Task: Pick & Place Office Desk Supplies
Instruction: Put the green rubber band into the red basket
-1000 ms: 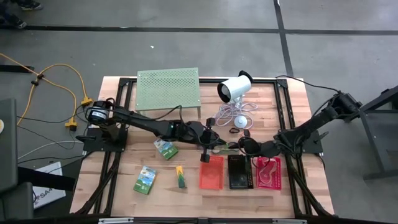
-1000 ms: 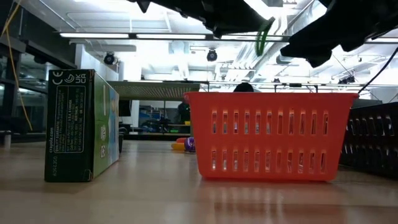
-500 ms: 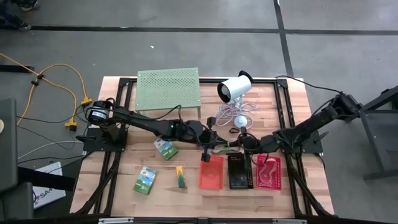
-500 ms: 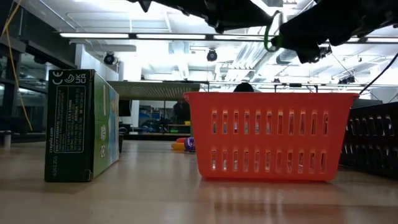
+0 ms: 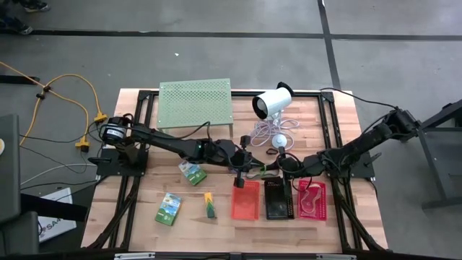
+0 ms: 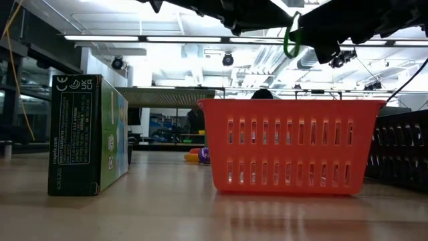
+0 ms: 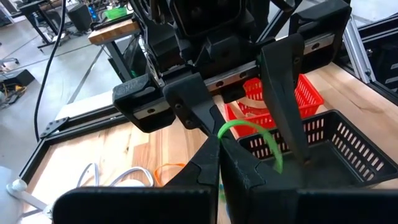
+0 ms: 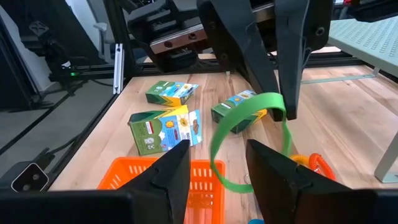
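A green loop (image 8: 249,140) is pinched in the closed fingers of the left gripper (image 5: 254,171) and held in the air above the gap between the red basket (image 5: 245,199) and the black basket (image 5: 278,200). The right gripper (image 5: 283,165) is seen face to face with it, just beside, its jaws parted on either side of the loop without closing on it; in the right wrist view the band hangs between the right arm's two dark fingers (image 8: 171,168). In the low view the loop is seen dangling above the red basket's rim. The pink basket (image 5: 312,201) is set at the end of the basket row, with a pale band lying inside. Three green packs are spread on the wooden table (image 5: 144,224): one (image 5: 192,172) near the left arm, one (image 5: 168,208) toward the front edge, a smaller one (image 5: 209,206) beside the red basket. A white cylinder device (image 5: 273,102) and a pale-green perforated stand (image 5: 195,103) are placed along the far side.
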### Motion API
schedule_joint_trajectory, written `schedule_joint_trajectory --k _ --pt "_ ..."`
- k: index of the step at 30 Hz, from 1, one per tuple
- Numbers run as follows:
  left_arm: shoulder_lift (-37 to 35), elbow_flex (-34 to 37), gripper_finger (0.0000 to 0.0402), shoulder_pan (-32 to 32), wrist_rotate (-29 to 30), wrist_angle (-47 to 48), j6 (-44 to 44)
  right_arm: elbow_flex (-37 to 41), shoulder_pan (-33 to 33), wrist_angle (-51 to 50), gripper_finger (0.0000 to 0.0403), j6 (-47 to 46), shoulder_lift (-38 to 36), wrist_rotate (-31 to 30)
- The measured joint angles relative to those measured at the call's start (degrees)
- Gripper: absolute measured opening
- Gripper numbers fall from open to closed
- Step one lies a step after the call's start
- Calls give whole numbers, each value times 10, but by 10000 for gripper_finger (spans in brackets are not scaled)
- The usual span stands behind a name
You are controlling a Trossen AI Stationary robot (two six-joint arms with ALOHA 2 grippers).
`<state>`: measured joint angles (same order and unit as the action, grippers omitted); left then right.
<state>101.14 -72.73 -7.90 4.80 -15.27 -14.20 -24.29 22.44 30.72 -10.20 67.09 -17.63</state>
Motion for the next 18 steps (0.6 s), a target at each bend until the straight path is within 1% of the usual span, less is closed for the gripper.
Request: schedule_joint_trajectory --k 3,6,16,18 --pt "0 0 1 0 0 0 0 0 0 1 140 0 0 -1" --pt "0 0 1 0 0 0 -3 0 0 1 124 0 0 -1" --pt "0 0 1 0 0 0 -10 0 0 7 39 15 0 16" --pt "0 0 1 0 0 0 -10 0 0 9 22 19 0 27"
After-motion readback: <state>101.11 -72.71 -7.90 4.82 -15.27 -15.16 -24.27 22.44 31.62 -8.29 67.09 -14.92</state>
